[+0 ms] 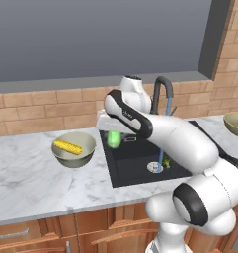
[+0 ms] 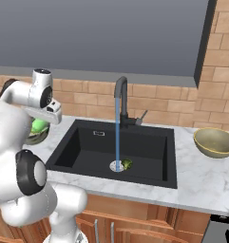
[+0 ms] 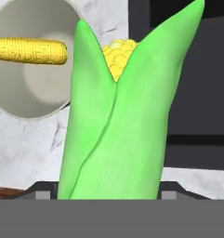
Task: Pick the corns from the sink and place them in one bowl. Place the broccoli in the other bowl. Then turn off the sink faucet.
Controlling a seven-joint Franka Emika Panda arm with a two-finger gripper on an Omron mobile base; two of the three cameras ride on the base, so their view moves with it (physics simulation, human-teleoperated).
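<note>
Looking over the left base view, you see the gripper (image 1: 113, 134) hanging above the far-left corner of the black sink (image 1: 133, 165), with the bright green husked corn (image 1: 113, 140) poking out below it; the pale bowl (image 1: 74, 148) sits just beyond the hand on the marble counter (image 1: 31, 173), holding the yellow cob (image 1: 67, 147). Behind the arm stands the black faucet (image 1: 162, 91), a blue stream of water (image 1: 162, 143) falling to the drain. In the right base view, the hand hides most of the husked corn, so only a green patch shows under it; the broccoli (image 2: 127, 163) lies well away from the hand beside the drain, and the olive-tan bowl (image 2: 214, 142) rests farther off, past the sink. In the hand view, the husked corn rises straight up from between the finger tips (image 3: 43, 194), yellow kernels showing at its split top, so you appear to have it clamped, though the contact itself is hidden.
</note>
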